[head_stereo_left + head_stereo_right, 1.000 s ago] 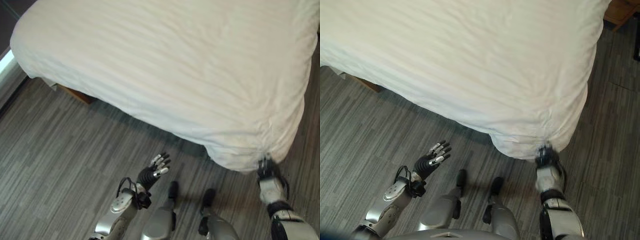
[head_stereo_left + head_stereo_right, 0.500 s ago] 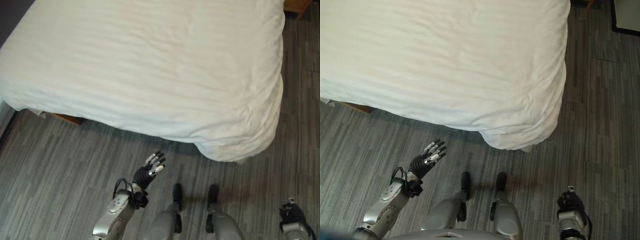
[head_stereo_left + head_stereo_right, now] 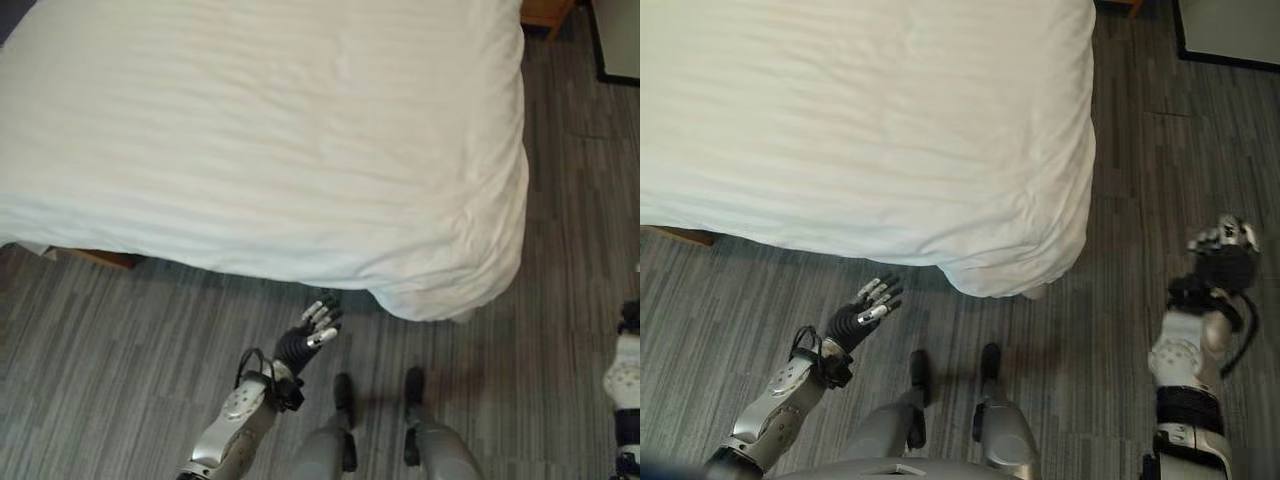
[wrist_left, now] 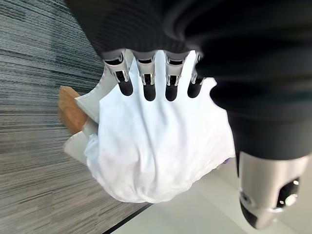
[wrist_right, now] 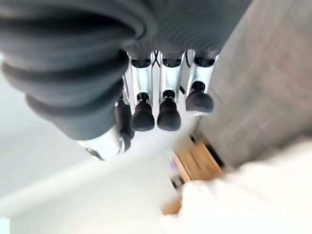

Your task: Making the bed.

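The white duvet (image 3: 280, 130) lies spread over the bed, with fine creases. Its near right corner (image 3: 450, 290) hangs bunched toward the floor. My left hand (image 3: 308, 338) is held out low over the carpet, just short of the duvet's near edge. It is open, its fingers (image 4: 148, 83) straight and pointing at the bed, and it touches nothing. My right hand (image 3: 1220, 262) is raised to the right of the bed, well apart from the corner. Its fingers (image 5: 168, 109) are loosely bent and hold nothing.
Grey striped carpet (image 3: 120, 340) runs along the near side and right of the bed. A wooden part of the bed frame (image 3: 100, 258) shows under the duvet's left edge. Wooden furniture (image 3: 545, 12) and a dark-framed pale panel (image 3: 1230, 30) stand at the far right.
My right hand has let go of the duvet's near right corner and swung out to the right, then up. The camera has turned right. The left hand has barely moved.
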You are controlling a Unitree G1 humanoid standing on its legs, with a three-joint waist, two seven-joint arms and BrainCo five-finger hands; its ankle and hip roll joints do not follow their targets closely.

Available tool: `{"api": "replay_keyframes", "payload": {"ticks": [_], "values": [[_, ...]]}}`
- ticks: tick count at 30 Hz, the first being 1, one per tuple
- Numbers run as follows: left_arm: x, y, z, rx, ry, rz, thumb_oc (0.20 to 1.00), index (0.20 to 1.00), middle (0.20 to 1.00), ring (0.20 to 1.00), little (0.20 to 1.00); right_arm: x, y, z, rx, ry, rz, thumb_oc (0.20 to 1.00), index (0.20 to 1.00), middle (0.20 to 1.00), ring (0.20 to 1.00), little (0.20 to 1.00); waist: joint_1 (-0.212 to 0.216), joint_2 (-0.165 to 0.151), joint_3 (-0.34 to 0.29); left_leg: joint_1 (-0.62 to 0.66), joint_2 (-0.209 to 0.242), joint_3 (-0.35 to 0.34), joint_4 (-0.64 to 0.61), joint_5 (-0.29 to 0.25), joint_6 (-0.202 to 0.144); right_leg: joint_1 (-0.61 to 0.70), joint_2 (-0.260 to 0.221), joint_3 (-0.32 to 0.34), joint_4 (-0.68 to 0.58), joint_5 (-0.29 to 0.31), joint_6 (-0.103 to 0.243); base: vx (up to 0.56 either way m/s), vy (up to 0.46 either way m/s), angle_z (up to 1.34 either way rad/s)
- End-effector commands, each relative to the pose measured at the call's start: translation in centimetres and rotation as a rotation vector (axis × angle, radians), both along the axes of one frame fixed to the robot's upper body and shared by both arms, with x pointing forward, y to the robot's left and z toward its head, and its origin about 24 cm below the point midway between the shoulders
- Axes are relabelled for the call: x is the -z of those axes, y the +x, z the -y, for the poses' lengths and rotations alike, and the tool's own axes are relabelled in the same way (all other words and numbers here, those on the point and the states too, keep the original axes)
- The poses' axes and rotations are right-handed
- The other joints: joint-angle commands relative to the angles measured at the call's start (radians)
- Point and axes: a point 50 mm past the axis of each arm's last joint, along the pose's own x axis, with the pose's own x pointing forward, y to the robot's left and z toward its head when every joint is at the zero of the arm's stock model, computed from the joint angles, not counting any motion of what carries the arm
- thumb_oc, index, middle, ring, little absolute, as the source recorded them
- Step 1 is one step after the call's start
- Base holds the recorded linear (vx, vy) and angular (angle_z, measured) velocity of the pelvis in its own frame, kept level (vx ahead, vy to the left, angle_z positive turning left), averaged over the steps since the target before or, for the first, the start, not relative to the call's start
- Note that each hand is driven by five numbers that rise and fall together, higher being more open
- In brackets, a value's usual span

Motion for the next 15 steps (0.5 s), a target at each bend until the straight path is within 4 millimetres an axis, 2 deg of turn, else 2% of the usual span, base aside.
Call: {"api": "replay_keyframes", "payload": {"ticks": [1,3,4,8,15], "values": [[-1.1,0.1,0.2,0.059,-0.013,0.057,1.0,1.0,1.0,1.0,1.0,-2.5,2.2,-0.9,-0.069,-0.077,0.045,0.2,0.2,0.2,0.2,0.2,0.037,-0.016,-0.01,-0.021,-0.041,-0.034,0.006,-0.005,-0.013,0.034,-0.035,-0.002,0.016,-0.013,0.073,-0.07,-0.003,-0.03],[-0.7,-0.3,0.4,0.062,-0.023,0.034,1.0,1.0,1.0,1.0,1.0,-4.0,4.8,-4.3,-0.193,-0.09,0.073,0.2,0.2,0.2,0.2,0.2,0.06,0.011,0.001,-0.038,-0.045,-0.035,0.006,0.006,-0.015,0.016,-0.038,-0.002,0.016,-0.005,0.073,-0.08,-0.009,-0.04],[-0.4,-0.5,0.7,0.078,-0.026,0.018,1.0,1.0,1.0,1.0,1.0,-4.9,6.1,-4.9,-0.203,-0.065,0.081,0.2,0.2,0.2,0.2,0.2,0.073,0.026,0.004,-0.047,-0.048,-0.037,0.006,0.011,-0.017,0.009,-0.039,-0.005,0.016,-0.002,0.072,-0.04,-0.007,-0.03],[-0.2,-0.7,1.1,0.104,-0.018,0.008,1.0,1.0,1.0,1.0,1.0,-6.1,7.8,-5.1,-0.197,0.006,0.098,0.2,0.2,0.2,0.2,0.2,0.092,0.048,0.008,-0.061,-0.052,-0.045,0.006,0.017,-0.019,-0.003,-0.041,-0.008,0.016,0.0,0.071,-0.02,-0.013,0.09],[0.0,-0.9,1.5,0.12,-0.022,-0.004,1.0,1.0,1.0,1.0,1.0,-7.7,8.5,-3.9,-0.138,0.061,0.131,0.2,0.2,0.2,0.2,0.2,0.106,0.071,0.016,-0.08,-0.055,-0.053,0.006,0.021,-0.02,-0.018,-0.042,-0.014,0.016,0.002,0.069,0.0,-0.01,0.05]]}}
